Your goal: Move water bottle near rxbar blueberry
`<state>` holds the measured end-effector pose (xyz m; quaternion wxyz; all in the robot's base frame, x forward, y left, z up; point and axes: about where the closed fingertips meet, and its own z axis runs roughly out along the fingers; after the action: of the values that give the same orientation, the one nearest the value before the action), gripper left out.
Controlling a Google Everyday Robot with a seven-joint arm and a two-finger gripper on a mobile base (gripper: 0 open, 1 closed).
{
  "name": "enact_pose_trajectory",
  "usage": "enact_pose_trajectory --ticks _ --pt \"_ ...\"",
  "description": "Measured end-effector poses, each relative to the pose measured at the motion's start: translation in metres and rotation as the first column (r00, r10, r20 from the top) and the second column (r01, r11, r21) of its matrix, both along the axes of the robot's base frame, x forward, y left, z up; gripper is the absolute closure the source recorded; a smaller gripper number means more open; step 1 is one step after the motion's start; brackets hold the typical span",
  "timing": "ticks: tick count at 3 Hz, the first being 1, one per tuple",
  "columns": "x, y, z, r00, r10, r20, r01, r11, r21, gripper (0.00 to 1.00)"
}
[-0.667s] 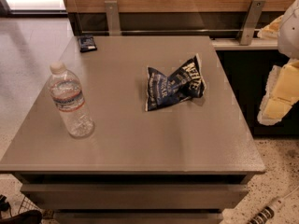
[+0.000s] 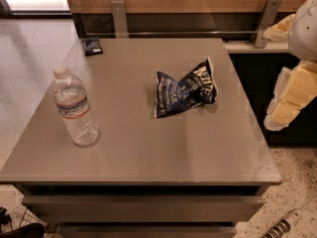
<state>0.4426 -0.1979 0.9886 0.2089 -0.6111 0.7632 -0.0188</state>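
The water bottle [image 2: 73, 108] is clear plastic with a white cap and a white label banded in red and blue. It stands upright near the left front of the grey table [image 2: 148, 152]. The rxbar blueberry [image 2: 92, 45], a small flat dark navy wrapper, lies at the table's far left corner, well behind the bottle. My gripper [image 2: 291, 99], pale yellow and white, hangs beyond the table's right edge, far from the bottle and holding nothing that I can see.
A crumpled dark blue chip bag [image 2: 184, 89] with white lettering lies right of the table's middle. A wood-panelled wall with two metal brackets [image 2: 119, 15] runs behind the table. Speckled floor lies to the left and right.
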Motion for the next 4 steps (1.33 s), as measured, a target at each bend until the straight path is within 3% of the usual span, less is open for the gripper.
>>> enact_pose_trajectory --ticks 1,2,3,4 --pt "0.015 0.041 -0.021 0.9959 0.084 0.034 -0.089 0.974 0.207 0.0" --pt "0.039 0.089 -0.045 0.9847 0.127 0.12 -0.168 0.873 0.457 0.0" --pt "0.053 0.149 -0.043 0.9672 0.171 0.188 -0.254 0.684 0.684 0.0" --pt "0.055 0.181 -0.037 0.9572 0.2 0.209 -0.286 0.546 0.787 0.0"
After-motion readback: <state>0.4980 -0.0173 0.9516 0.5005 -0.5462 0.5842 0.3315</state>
